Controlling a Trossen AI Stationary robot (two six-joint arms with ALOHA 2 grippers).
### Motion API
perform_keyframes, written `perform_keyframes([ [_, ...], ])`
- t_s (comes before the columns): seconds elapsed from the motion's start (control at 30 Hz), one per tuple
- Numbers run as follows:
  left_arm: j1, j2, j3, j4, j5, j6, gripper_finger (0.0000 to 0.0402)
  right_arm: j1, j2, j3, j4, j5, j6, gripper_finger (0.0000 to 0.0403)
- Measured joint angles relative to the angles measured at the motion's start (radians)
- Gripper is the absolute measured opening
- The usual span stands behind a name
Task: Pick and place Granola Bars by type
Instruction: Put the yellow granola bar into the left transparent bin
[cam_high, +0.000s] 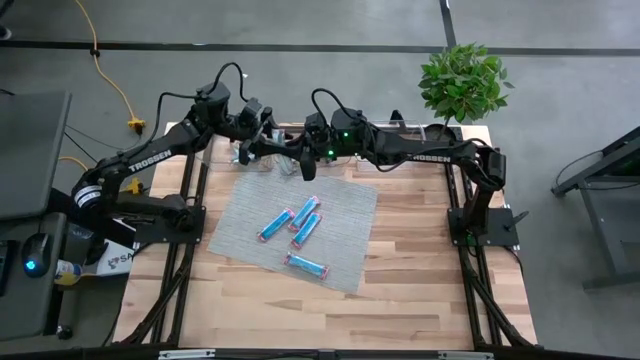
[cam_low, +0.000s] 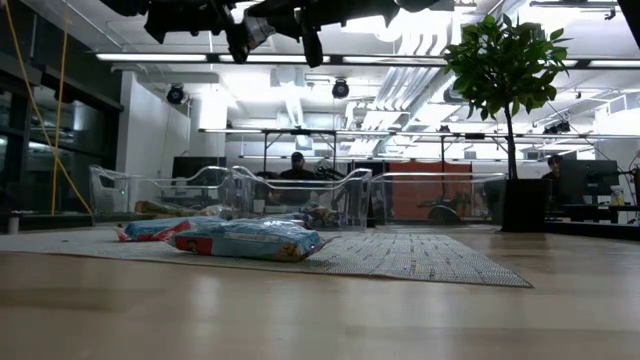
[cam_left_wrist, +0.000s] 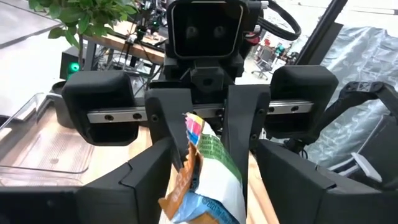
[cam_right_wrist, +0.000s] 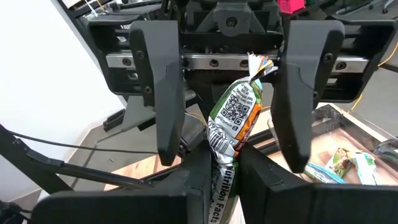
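A granola bar (cam_right_wrist: 239, 112) in a green, white and orange wrapper hangs in the air between my two grippers, high above the table's far edge. My right gripper (cam_right_wrist: 224, 168) is shut on one end of it. My left gripper (cam_left_wrist: 214, 155) faces it head-on, open, with a finger standing on either side of the bar's other end (cam_right_wrist: 256, 65) without touching it. Several blue bars with pink ends (cam_high: 303, 225) lie flat on a grey mat (cam_high: 240, 235). They also show in the low view as blue bars (cam_low: 250, 240). My right gripper pinches the bar's printed end (cam_right_wrist: 222, 186) between its two fingers, coming level from the table's right side. The bar runs on along the fingers and sticks out past their tips toward the left gripper. It is lifted clear of everything and tilted slightly.
Clear plastic bins (cam_low: 300, 195) stand along the table's far edge; one bin (cam_right_wrist: 323, 118) holds a few green-wrapped bars (cam_right_wrist: 348, 163). A potted plant (cam_high: 462, 80) stands at the far right corner. Bare wood (cam_high: 420, 270) lies right of and nearer than the mat.
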Motion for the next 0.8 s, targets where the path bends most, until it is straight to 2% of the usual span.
perform_keyframes([
  [0.53, 0.000, 0.000, 0.000, 0.000, 0.014, 0.008, 0.0066, 0.000, 0.000, 0.000, -0.010, -0.002, 0.000, 0.0044],
  [0.63, 0.000, 0.000, 0.000, 0.000, 0.015, 0.014, 0.0047, 0.000, 0.000, 0.000, -0.012, 0.000, 0.000, 0.0044],
  [0.8, 0.000, 0.000, 0.000, 0.000, 0.014, 0.016, 0.0045, 0.000, 0.000, 0.000, -0.013, 0.000, 0.000, 0.0044],
])
